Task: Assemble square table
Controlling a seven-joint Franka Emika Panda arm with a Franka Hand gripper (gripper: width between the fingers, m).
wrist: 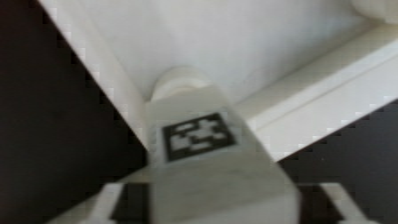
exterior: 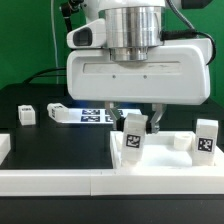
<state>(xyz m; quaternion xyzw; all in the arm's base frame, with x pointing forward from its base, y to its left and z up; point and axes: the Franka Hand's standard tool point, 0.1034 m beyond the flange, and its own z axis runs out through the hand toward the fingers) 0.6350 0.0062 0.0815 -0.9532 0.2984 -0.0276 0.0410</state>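
my gripper (exterior: 138, 124) straddles an upright white table leg (exterior: 133, 145) near the front of the black table (exterior: 60, 150). my fingers (wrist: 118, 205) flank its sides, and i cannot tell whether they press. the leg looks light, rigid and smooth, likely slippery, so grip its flat sides. another leg (exterior: 207, 140) stands well apart at the exterior view's right. white rails (exterior: 50, 182) crowd the front.

The room was brightly, evenly lit. The white arm (exterior: 140, 70) was nearly washed out; below it the black table (exterior: 55, 150) showed little shadow. The leg (wrist: 201, 140), close to the wrist lens, looked soft and blurred.
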